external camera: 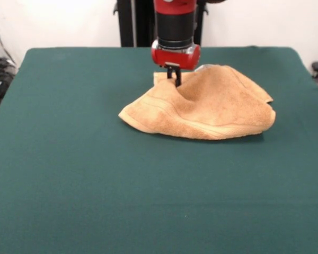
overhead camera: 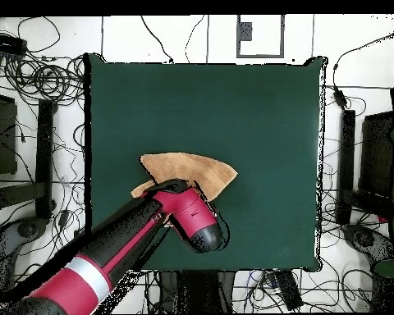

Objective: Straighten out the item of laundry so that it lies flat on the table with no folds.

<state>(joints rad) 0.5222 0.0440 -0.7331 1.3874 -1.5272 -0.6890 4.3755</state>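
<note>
Towel (external camera: 206, 106) is lying bunched and folded at upper centre of the front frame on the green table (external camera: 69, 174), its long axis running left to right. Gripper (external camera: 174, 77) is pressing into its upper-left part, fingers pinching a raised fold; most cloth is spreading rightward from them.

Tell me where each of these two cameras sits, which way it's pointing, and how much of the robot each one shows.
Front view: sits across the table, looking down at a slant toward the robot; shows the red and black wrist and the tool pressed into the bunched towel.
Overhead view: sits above, looking straight down; shows the long red arm reaching in from the bottom, covering part of the towel.
Shared: the folded orange-tan towel, green table and arm.
</note>
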